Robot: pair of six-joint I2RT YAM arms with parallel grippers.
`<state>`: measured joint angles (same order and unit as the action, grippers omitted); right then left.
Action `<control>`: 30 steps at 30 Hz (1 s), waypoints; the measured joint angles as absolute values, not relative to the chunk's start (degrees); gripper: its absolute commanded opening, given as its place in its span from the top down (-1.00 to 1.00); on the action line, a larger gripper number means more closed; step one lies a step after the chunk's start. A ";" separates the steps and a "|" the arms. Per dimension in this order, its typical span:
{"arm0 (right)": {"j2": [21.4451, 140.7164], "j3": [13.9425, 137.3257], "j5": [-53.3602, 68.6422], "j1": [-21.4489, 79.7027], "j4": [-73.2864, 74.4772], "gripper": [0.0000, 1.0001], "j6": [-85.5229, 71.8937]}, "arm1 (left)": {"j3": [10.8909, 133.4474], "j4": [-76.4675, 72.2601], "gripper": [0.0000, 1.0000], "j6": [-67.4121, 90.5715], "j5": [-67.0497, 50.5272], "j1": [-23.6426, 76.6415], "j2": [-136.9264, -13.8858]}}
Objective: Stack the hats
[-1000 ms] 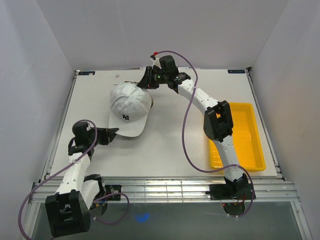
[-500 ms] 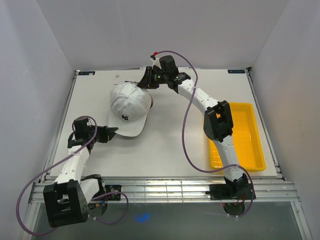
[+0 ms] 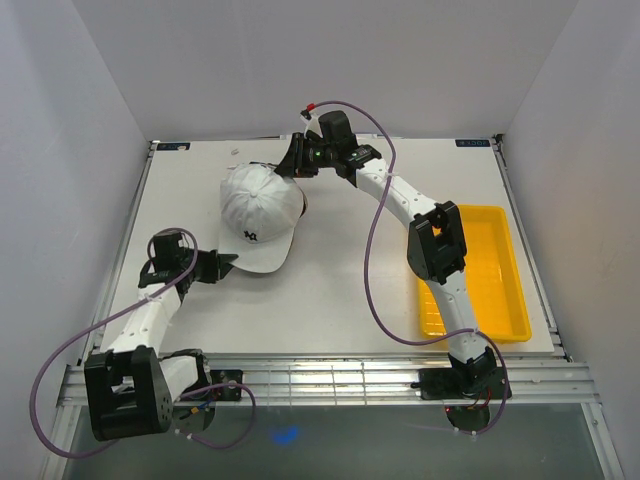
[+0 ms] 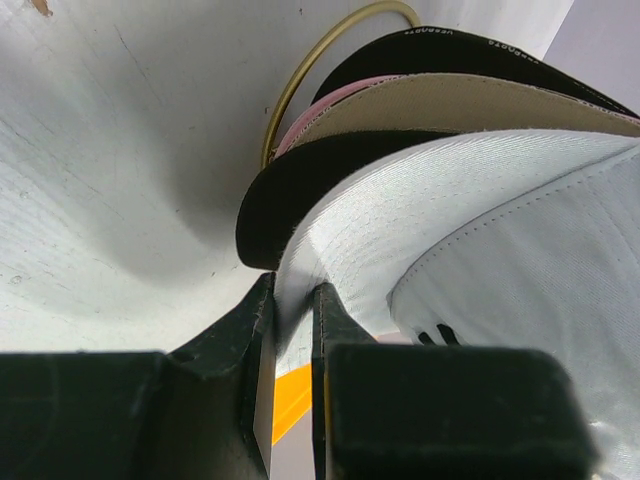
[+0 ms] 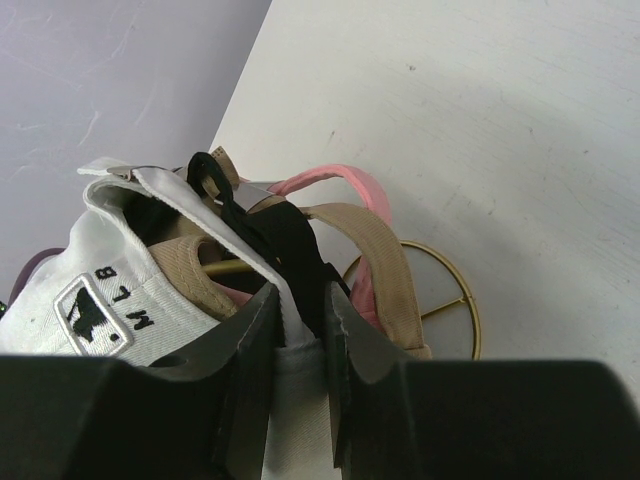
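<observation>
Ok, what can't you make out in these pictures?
- Top view: the white cap covers nearly all of the other caps.
- Left wrist: the caps' brims hide most of the gold ring.
- Right wrist: the right gripper hides whether it pinches only the white strap.
- Top view: the right arm covers part of the tray.

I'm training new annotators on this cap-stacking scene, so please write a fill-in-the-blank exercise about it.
1. The topmost cap is ____ in colour.
2. The left gripper pinches that cap's ____.
3. The next brim beneath it is ____.
4. The yellow tray lies beside the ____ arm.
Missing words: white; brim; black; right.
</observation>
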<state>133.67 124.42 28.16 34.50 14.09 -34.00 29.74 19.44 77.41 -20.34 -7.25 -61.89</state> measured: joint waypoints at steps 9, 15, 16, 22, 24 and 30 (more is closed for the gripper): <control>133.60 124.40 28.14 34.50 14.09 0.44 -32.97 | 29.78 18.20 0.69 77.93 -18.33 -5.69 -63.00; 133.53 124.40 28.25 34.52 14.22 0.41 -32.45 | 29.71 18.61 0.25 77.97 -16.58 -5.02 -62.67; 133.51 124.40 28.23 34.52 14.35 0.40 -32.38 | 29.69 19.07 0.22 78.02 -15.84 -4.91 -62.67; 133.45 124.40 27.81 34.20 15.46 0.37 -31.90 | 26.68 27.05 0.04 78.00 -6.20 -5.41 -64.12; 133.45 124.40 27.75 34.13 15.68 0.35 -31.88 | 26.13 29.30 0.03 78.02 -5.04 -5.45 -63.99; 133.45 124.40 27.42 34.06 16.03 0.16 -31.46 | 26.13 31.31 0.03 77.80 -3.27 -5.45 -61.30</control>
<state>133.45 124.40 27.42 34.06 16.03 -31.46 26.13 31.31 77.80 -3.27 -5.45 -61.30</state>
